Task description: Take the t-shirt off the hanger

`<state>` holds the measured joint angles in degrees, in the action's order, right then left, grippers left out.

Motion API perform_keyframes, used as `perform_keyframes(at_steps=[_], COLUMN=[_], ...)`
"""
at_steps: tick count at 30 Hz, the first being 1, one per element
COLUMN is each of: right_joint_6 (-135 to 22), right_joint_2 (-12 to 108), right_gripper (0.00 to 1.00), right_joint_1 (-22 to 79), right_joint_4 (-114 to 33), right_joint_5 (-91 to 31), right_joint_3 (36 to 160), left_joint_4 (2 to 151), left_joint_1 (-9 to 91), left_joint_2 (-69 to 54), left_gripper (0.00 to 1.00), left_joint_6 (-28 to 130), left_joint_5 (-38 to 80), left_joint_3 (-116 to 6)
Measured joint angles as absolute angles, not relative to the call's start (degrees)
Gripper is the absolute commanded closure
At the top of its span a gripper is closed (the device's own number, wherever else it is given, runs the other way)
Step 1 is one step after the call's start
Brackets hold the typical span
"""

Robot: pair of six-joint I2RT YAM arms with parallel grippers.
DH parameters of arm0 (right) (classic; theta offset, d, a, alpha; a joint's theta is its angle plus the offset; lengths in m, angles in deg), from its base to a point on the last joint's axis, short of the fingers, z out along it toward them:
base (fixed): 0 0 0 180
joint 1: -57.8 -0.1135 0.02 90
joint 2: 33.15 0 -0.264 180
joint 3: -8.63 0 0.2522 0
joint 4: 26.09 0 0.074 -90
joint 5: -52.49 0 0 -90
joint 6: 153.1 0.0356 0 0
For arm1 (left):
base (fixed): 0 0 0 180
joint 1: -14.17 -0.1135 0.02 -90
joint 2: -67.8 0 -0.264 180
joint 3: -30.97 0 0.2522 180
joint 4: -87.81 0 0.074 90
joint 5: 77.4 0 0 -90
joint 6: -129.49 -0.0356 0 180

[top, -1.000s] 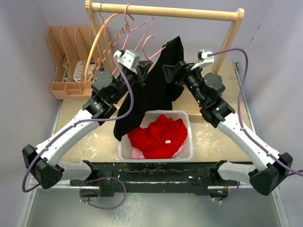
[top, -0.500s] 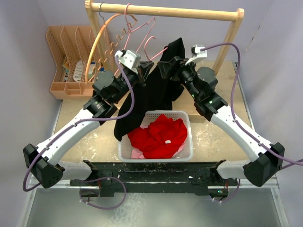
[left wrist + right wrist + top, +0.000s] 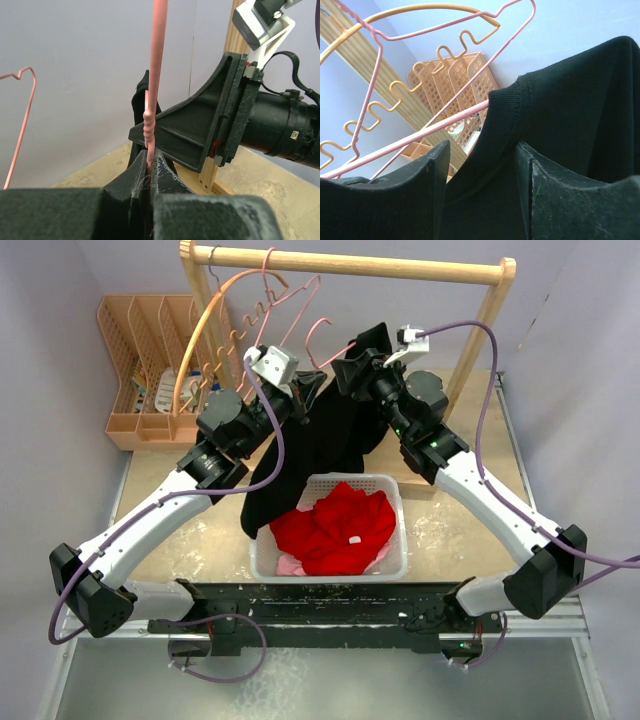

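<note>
A black t-shirt [image 3: 322,440] hangs on a pink wire hanger [image 3: 337,350] in front of the wooden rack, its lower end draping toward the basket. My left gripper [image 3: 303,392] is shut on the pink hanger's wire [image 3: 156,65]; the wrist view shows the wire pinched between its fingertips [image 3: 149,162]. My right gripper [image 3: 347,364] is open at the shirt's top. In the right wrist view its jaws [image 3: 482,147] straddle the ribbed collar of the t-shirt [image 3: 570,100], and the pink hanger [image 3: 420,136] runs just above the left finger.
A wooden rack bar [image 3: 350,262] carries spare pink and orange hangers [image 3: 235,310] at the left. A white basket [image 3: 400,562] with red clothes [image 3: 335,525] stands in front. A peach organizer [image 3: 140,370] is at the back left.
My right gripper has moved left, in to the shirt's collar. My left gripper has stayed on the hanger wire.
</note>
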<state>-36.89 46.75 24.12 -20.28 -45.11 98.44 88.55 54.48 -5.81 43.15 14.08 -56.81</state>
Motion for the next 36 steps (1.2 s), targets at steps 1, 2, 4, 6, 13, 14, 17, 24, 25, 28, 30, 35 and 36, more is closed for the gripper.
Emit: perform_keyframes(at_steps=[1,2,4,6,13,14,17,24,25,28,30,35,36], right_joint_6=[-36.9,-37.0,-37.0,-37.1,-37.5,-37.6,-38.0,-40.7,-41.3,-43.2,-44.5,-46.1,-46.1], right_joint_2=[47.0,47.2,47.4,47.4,47.3,47.1,45.9,41.7,41.2,40.5,40.8,43.1,43.5], right_gripper=[0.52,0.58,0.69,0.8,1.0,1.0,1.0,1.0,1.0,1.0,1.0,1.0,1.0], right_joint_1=[24.1,24.1,24.2,24.2,24.2,24.2,24.2,24.2,24.1,24.2,24.3,25.8,26.4], right_joint_4=[-20.3,-20.3,-20.5,-20.7,-21.1,-21.2,-21.7,-23.7,-23.8,-23.8,-24.3,-25.3,-25.8], right_joint_5=[-45.5,-45.7,-46.2,-47.1,-49.0,-49.3,-50.7,-57.1,-58.4,-62.4,-65.4,-69.0,-69.0], right_joint_3=[98.4,98.4,98.4,98.4,98.4,98.4,97.6,97.1,97.0,97.1,97.6,98.9,99.4], left_joint_4=[88.5,88.5,88.4,88.3,87.9,87.8,87.5,85.1,84.9,83.5,82.1,77.6,76.7], left_joint_1=[54.5,54.5,54.5,54.5,54.5,54.5,54.5,54.5,54.5,54.5,54.5,54.6,54.7], left_joint_2=[-5.8,-5.8,-5.8,-5.8,-5.8,-5.8,-5.8,-5.5,-5.3,-4.8,-3.8,-1.2,-0.6], left_gripper=[1.0,1.0,1.0,1.0,1.0,1.0,1.0,1.0,1.0,1.0,1.0,1.0,1.0], left_joint_6=[43.2,43.3,43.4,43.4,43.3,43.3,43.1,42.1,41.8,41.2,40.8,39.9,39.8], left_joint_5=[14.1,14.2,14.3,14.3,14.2,14.0,13.8,13.4,13.4,13.9,15.0,18.7,19.2], left_joint_3=[-56.8,-56.8,-56.8,-56.8,-56.8,-56.8,-56.8,-56.8,-56.8,-56.8,-57.0,-57.0,-57.0])
